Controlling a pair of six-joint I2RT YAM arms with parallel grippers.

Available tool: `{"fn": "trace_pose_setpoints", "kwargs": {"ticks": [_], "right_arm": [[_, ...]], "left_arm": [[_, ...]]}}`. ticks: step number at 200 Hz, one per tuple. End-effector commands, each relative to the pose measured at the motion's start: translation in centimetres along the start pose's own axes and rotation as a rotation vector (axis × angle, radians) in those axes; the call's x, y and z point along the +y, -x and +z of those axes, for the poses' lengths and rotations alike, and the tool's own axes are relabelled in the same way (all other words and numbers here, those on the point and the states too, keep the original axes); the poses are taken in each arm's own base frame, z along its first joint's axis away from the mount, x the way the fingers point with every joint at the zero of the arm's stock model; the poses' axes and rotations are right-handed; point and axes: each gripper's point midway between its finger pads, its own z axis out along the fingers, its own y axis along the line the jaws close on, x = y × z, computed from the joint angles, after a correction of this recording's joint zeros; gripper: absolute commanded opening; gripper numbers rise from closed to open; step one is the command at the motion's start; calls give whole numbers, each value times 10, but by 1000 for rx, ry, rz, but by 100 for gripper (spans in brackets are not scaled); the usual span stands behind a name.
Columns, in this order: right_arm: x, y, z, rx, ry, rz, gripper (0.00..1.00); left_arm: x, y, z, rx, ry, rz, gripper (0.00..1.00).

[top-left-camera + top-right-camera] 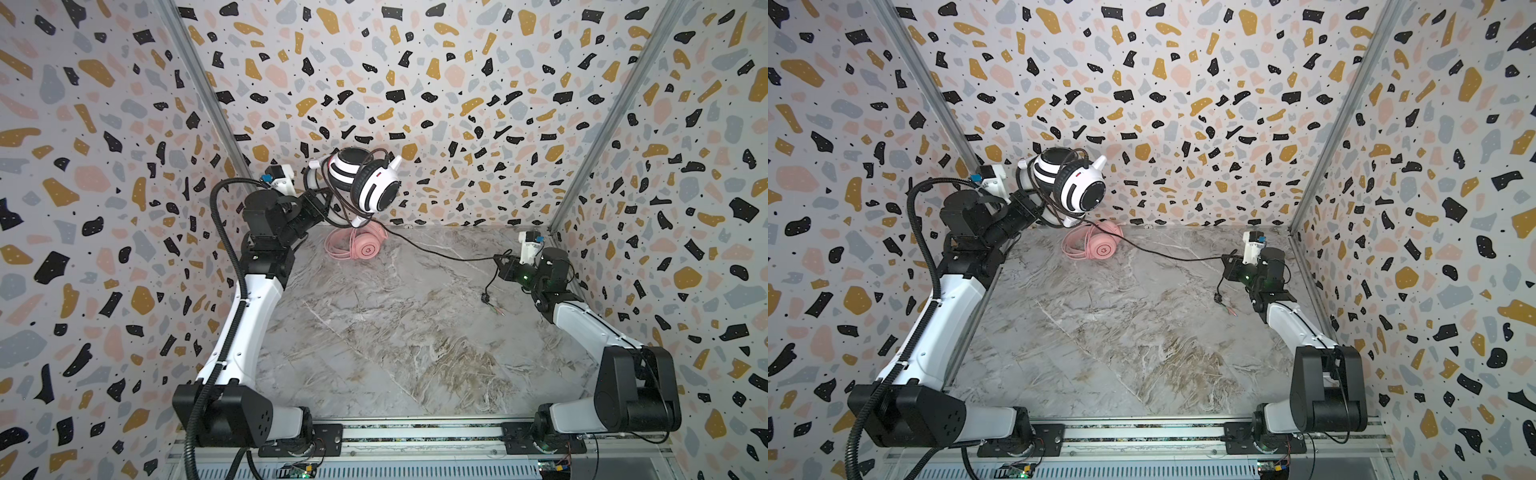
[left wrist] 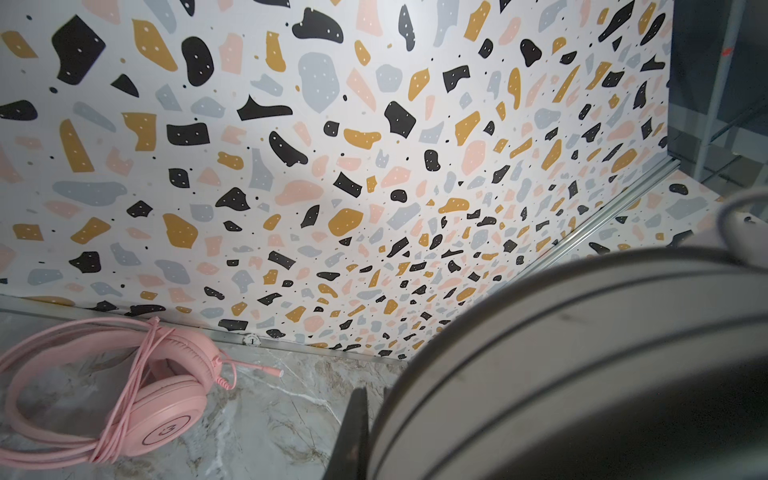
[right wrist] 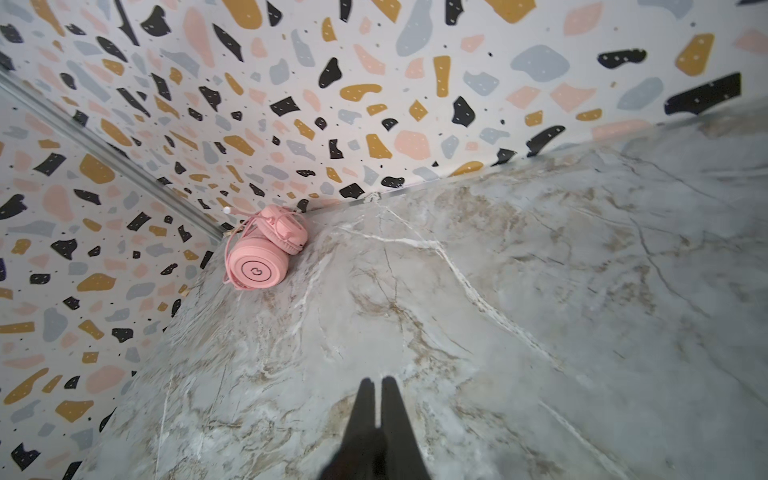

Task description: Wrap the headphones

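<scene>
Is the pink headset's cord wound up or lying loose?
Wound up: the pink cord circles the pink headset in a bundle; none trails across the table.

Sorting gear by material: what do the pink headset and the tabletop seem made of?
Pink corded over-ear headset: likely matte plastic, smooth evenly coloured cups; ribbed pad may be leatherette. Grey veined tabletop: marble look, possibly printed laminate; only dull glare.
</scene>
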Motion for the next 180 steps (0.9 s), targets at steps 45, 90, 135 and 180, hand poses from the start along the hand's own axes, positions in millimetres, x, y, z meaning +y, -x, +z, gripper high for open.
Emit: {"fn": "trace_pose_setpoints", "kwargs": {"ticks": [45,90,135,180], "right_arm": [[14,38,15,-49,54,-6,0],[26,82,57,-24,64,-82,0],[33,143,95,-19,34,-158,0],[82,204,109,-71,81,-250,0]], "left_arm": [[-35,6,-2,10,-129,85,0],[-38,-67,11,209,-112,224,0],[-41,-156,22,477,-64,443,0],[-31,-225,25,671,32,602,0]]}}
